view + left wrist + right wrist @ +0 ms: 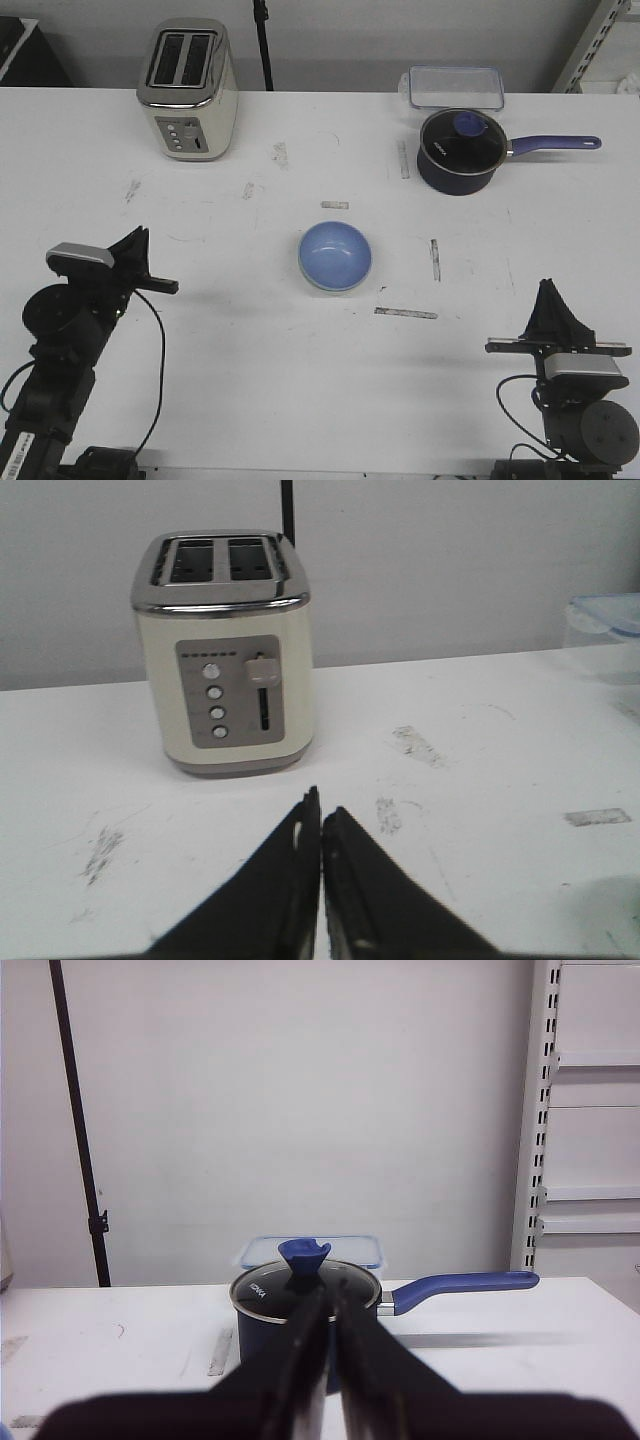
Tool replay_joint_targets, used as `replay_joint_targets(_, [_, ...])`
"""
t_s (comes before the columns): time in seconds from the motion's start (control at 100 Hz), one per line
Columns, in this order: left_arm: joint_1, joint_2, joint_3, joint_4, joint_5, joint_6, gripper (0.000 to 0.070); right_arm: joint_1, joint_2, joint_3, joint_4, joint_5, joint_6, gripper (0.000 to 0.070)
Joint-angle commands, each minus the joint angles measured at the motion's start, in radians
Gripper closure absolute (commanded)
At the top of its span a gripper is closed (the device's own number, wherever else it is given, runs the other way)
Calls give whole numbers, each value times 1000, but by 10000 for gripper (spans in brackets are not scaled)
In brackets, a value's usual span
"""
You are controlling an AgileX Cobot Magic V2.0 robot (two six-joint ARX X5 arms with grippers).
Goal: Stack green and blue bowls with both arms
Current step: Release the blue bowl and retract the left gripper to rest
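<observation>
The blue bowl (335,254) sits upright in the middle of the table. A thin pale green rim (322,285) shows under its near edge, so it seems to rest inside the green bowl. My left gripper (141,236) is shut and empty, raised at the near left, well away from the bowls. In the left wrist view its fingertips (320,805) point at the toaster. At the near right my right gripper (548,290) is also shut and empty. Seen in the right wrist view, that gripper (328,1298) faces the saucepan. Each wrist view shows a bit of the bowls at its edge.
A cream toaster (187,90) stands at the back left. At the back right are a dark navy saucepan (460,150) with a glass lid and a blue handle pointing right, and behind it a clear plastic container (452,86). Tape strips (405,313) mark the table.
</observation>
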State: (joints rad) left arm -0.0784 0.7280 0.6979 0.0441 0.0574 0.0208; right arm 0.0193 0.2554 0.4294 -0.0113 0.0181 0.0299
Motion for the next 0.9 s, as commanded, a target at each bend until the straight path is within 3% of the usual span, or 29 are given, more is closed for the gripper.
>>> replay_joint_targets(0.0, [11,-42,-34,15,2,32,699,0,-1,1,11,-2,-5,697])
replay_joint_targets(0.25, [16,-224,-202,50,2,31,698,0,-1,1,11,-2,-5,697])
replay_joint_targets(0.48, [16,-339,-205,-93,2,18,698,0,-1,1,11,-2,-5,697])
replay_joint_targets(0.89, [16,-454,-205,-96,2,18,698,0,-1,1,11,-2,-5,697])
